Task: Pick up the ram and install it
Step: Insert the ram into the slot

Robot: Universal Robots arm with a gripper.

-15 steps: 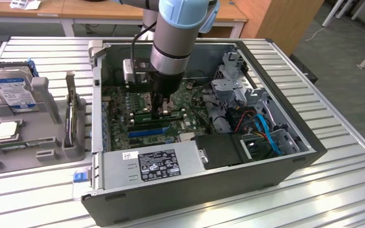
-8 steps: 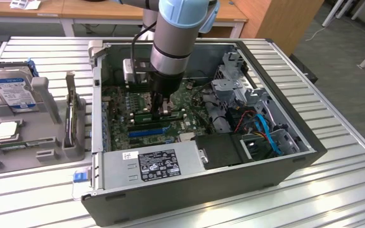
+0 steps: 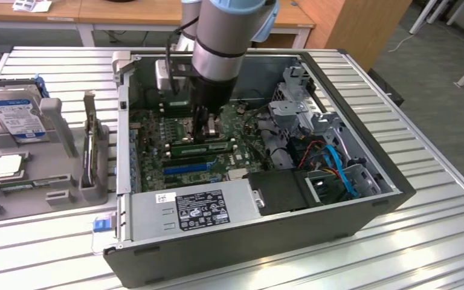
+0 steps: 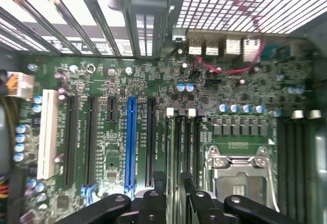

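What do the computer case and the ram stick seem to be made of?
Computer case: apparently painted sheet metal, dark grey and matte, with thin folded edges. Ram: looks like green printed circuit board, probably fibreglass laminate, seated on the motherboard just below the open gripper.

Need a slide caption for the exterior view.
Robot arm's tool, open, reaches into the opened PC case above the ram sitting in a motherboard slot.

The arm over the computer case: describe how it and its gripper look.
The arm is a round silver-grey tube with pale blue joint caps and a black cable along its side. Below sits a black wrist section. The gripper is black, with bolted metal linkages and dark fingers.
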